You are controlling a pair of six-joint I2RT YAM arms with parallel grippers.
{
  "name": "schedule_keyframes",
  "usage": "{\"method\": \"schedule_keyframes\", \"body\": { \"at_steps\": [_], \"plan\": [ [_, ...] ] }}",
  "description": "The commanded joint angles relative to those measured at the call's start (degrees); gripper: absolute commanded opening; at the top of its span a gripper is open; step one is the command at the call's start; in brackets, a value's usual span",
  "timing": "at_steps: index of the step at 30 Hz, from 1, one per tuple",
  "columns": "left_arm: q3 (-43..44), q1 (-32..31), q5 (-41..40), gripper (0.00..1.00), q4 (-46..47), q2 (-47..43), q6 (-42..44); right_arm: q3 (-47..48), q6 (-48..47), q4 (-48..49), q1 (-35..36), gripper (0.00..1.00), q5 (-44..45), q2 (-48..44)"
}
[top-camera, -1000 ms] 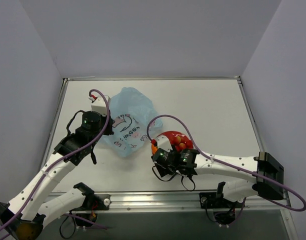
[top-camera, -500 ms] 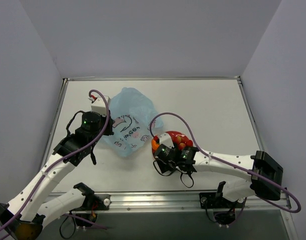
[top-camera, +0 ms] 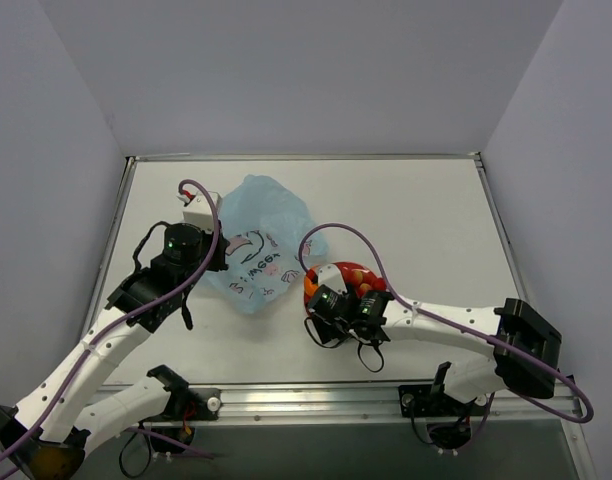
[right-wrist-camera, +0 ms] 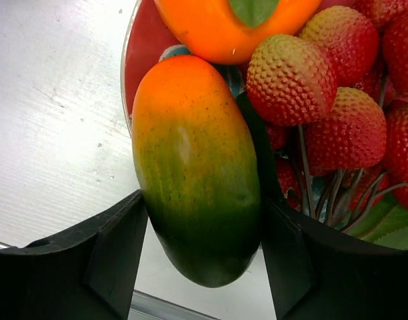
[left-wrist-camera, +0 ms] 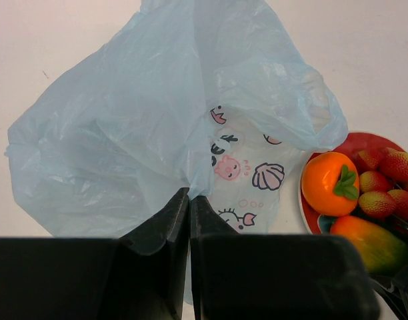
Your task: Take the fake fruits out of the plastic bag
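Right claw [right-wrist-camera: 203,205] with mango [right-wrist-camera: 191,153], farther over plate [right-wrist-camera: 143,57]

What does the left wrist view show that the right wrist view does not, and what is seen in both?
Only the left wrist view: the plastic bag, with a fold pinched in the shut left gripper. Only the right wrist view: how the right gripper is set against both sides of the mango. Both: the right gripper, the mango, the orange fruit, the red berries and the red plate.
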Motion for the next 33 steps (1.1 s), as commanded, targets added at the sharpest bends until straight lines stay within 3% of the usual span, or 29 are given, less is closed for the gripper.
{"method": "schedule_keyframes", "body": {
  "at_steps": [1, 4, 10, 23, 33],
  "plan": [
    [0.44, -0.32, -0.75, 0.02, 0.21, -1.06, 0.67, -0.08, -0.2, -1.68, -0.31, 0.6, 0.25, 1.07],
    [0.52, -0.4, -0.75, 0.03, 0.21, -1.15, 0.67, -0.08, -0.12, -1.59, -0.57, 0.68, 0.25, 1.07],
    [0.35, -0.66, -1.01, 0.03, 0.13, -1.24, 0.67, 0.18, 0.15, -1.77, -0.66, 0.75, -0.28, 1.33],
    [0.52, -0.67, -0.92, 0.03, -0.05, -1.15, 0.75, 2.47, 3.22, -5.98, 1.18, 0.77, -2.04, -7.54],
    [0.7, -0.67, -1.63, 0.03, -0.4, -1.94, 0.67, 6.77, 5.33, -12.49, 3.73, 0.74, 3.32, -10.26]
  ]
}}
